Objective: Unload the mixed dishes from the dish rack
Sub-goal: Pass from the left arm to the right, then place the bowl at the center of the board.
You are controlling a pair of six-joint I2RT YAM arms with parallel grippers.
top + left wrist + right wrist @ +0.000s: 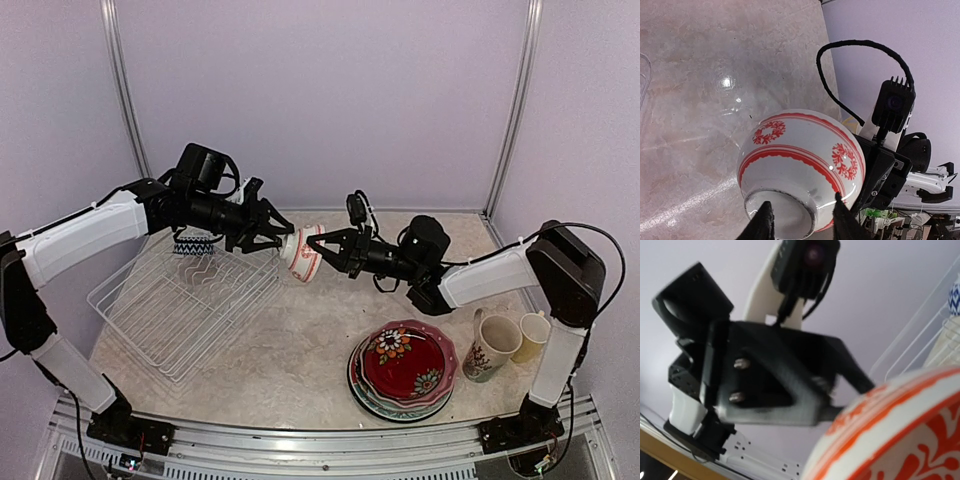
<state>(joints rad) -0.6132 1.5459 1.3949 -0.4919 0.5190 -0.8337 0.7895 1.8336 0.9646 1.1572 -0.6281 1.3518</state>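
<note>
a white bowl with red wreath motifs and bands (302,252) (800,160) hangs on its side in mid-air above the table (300,340), between the two arms. the left gripper (283,243) (802,212) is part closed on the bowl's foot ring, one black finger (762,222) at each side of it. the right gripper (318,250) is pinched tight on the opposite side, at the rim, so both hold the bowl at once. to the left, below the left arm, sits the white wire dish rack (180,300), with a blue zigzag-patterned dish (195,245) at its far end. near the right arm's base lies a stack of plates (405,365), a red floral one on top, with a cream floral mug (490,345) and a yellow mug (532,335) just beside it.
</note>
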